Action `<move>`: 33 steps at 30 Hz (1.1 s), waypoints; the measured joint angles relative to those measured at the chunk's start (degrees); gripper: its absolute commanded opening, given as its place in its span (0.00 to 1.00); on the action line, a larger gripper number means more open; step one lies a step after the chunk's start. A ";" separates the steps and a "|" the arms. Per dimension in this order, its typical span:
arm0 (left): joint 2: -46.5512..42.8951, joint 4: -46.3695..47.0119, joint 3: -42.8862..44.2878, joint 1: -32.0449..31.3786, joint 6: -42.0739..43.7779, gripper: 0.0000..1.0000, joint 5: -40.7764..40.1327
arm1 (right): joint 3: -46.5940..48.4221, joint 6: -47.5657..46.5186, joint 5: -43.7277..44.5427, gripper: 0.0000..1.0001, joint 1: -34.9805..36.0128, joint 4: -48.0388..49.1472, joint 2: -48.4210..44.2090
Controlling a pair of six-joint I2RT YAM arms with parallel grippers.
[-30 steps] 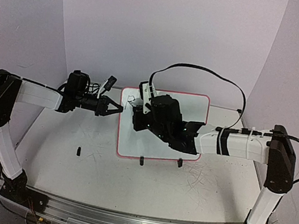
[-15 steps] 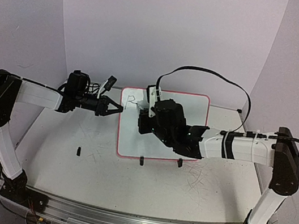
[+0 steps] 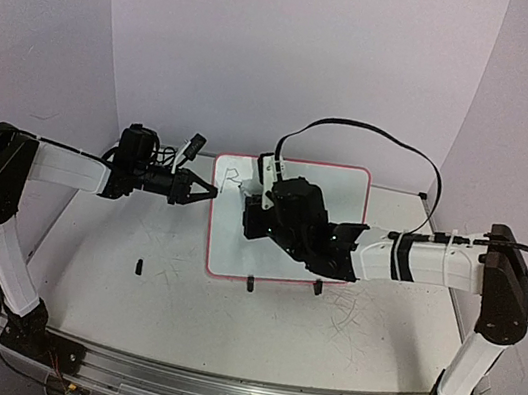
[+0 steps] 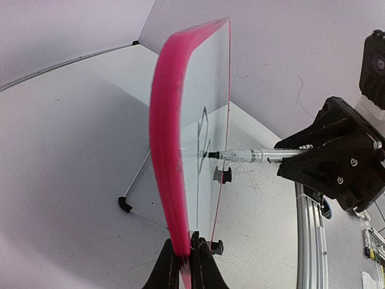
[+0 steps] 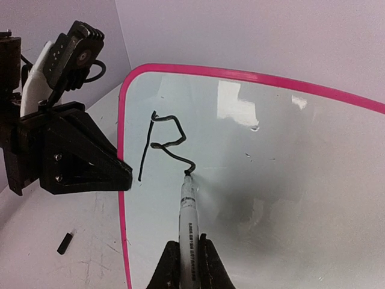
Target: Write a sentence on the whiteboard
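At the whiteboard's left edge, the left fingers [image 4: 171, 268] are closed on the pink frame, pinching it. The board is judged to be steadied this way against the push of writing. The whiteboard [image 3: 347, 186] is stood upright on the desk [image 3: 127, 286] on its clip feet [image 3: 250, 282], face toward the arms.

In the board's upper left corner the sentence [image 5: 162, 141] is only begun: one looped black stroke, probably the first letter. At the stroke's lower end the marker [image 5: 187, 211] is set tip-first against the white face. Its barrel is pinched between the right fingers [image 5: 170, 265] and held roughly square to the board, presumably so the tip can be dragged.

Against the frame one second back, the right wrist is found shifted slightly rightward across the board, and the stroke, then largely hidden behind it, is exposed. Against the frame half a second back, almost nothing differs. The left fingers are unmoved in all three.
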 measured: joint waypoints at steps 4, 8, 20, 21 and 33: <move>0.00 -0.01 0.00 0.02 0.00 0.00 -0.04 | 0.34 0.18 -0.98 0.00 0.26 -0.02 0.79; 0.00 0.00 0.00 0.01 0.00 0.00 -0.05 | 1.17 0.20 -1.73 0.00 0.79 -0.05 2.02; 0.00 -0.02 0.00 0.02 0.00 0.00 -0.22 | 4.95 0.19 -3.19 0.00 1.00 -0.10 4.55; 0.00 -0.02 0.00 0.02 -0.01 0.00 -0.22 | 5.11 0.18 -3.22 0.00 1.00 -0.12 4.64; -0.13 0.04 0.00 0.00 0.07 0.00 -0.12 | -6.25 -0.39 -7.14 0.00 0.96 2.25 -6.31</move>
